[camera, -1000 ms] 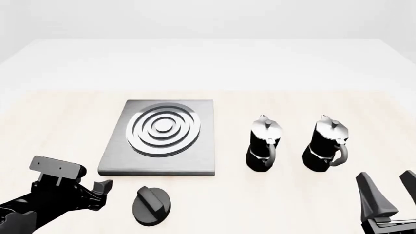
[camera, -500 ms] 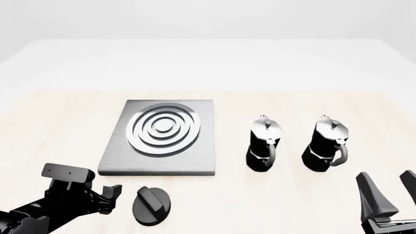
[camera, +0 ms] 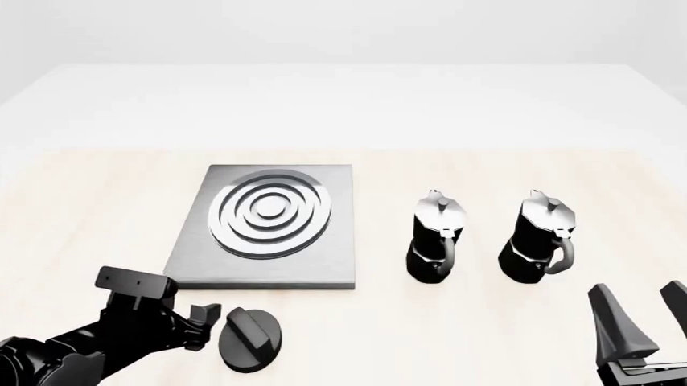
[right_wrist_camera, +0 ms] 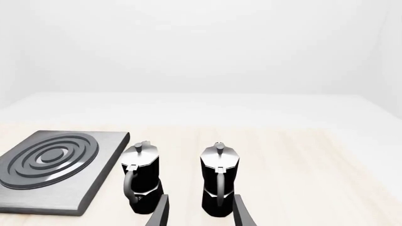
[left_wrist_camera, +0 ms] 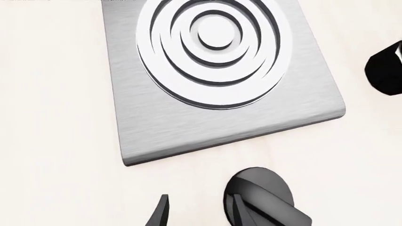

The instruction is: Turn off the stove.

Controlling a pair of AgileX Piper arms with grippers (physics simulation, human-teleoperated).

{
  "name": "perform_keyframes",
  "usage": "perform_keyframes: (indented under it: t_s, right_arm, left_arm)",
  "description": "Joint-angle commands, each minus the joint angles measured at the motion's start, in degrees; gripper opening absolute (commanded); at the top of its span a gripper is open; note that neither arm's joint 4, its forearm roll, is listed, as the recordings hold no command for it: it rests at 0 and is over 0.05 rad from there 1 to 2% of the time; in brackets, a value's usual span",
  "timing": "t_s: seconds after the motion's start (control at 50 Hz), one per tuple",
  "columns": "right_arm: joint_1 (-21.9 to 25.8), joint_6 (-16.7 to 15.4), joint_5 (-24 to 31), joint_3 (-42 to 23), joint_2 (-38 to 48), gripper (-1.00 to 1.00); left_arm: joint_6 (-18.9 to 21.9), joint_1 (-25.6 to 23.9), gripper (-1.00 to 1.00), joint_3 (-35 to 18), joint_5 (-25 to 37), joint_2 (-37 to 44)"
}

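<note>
The stove is a flat grey metal slab (camera: 269, 272) with silver concentric burner rings (camera: 269, 213); it also shows in the left wrist view (left_wrist_camera: 207, 125) and the right wrist view (right_wrist_camera: 94, 186). Its black round knob (camera: 251, 339) with a raised bar lies on the table just in front of the slab. My left gripper (camera: 204, 326) is open, close to the knob's left side. In the left wrist view the knob (left_wrist_camera: 264, 195) sits beside one fingertip of the left gripper (left_wrist_camera: 197, 214), not between the fingers. My right gripper (camera: 644, 322) is open and empty at the front right.
Two black-and-silver moka pots (camera: 435, 239) (camera: 536, 239) stand upright to the right of the slab. They show just beyond the right gripper (right_wrist_camera: 199, 214) in the right wrist view (right_wrist_camera: 141, 176) (right_wrist_camera: 220, 181). One pot's base edges into the left wrist view (left_wrist_camera: 386, 68).
My left gripper has moved right along the table's front, closing in on the knob's left side. The right gripper, knob and pots have not moved.
</note>
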Motion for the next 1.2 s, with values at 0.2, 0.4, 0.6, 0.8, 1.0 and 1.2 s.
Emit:
perform_keyframes:
  t_s: [0.2,0.4,0.6,0.8,1.0,1.2]
  right_arm:
    - [0.0,0.2,-0.1,-0.1,0.1,1.00]
    - [0.1,0.3,-0.1,-0.1,0.1,1.00]
    - [0.1,0.4,0.1,-0.1,-0.2,1.00]
    - [0.1,0.5,0.1,-0.2,-0.2,1.00]
    - [0.0,0.7,0.2,-0.3,-0.2,1.00]
    - [-0.1,0.7,0.1,-0.3,-0.2,1.00]
  left_arm:
    - [-1.3,-3.4,1.00,-2.0,-2.1,3.7]
    - [-1.6,-4.3,1.00,-2.5,-2.3,4.0]
    - [-1.5,-5.7,1.00,-3.7,-1.8,3.9]
    - [0.2,-5.2,1.00,-6.2,1.7,0.6]
    - [-0.9,-7.5,1.00,-7.5,1.6,0.8]
    - [1.5,-4.1,1.00,-8.3,4.8,-2.6]
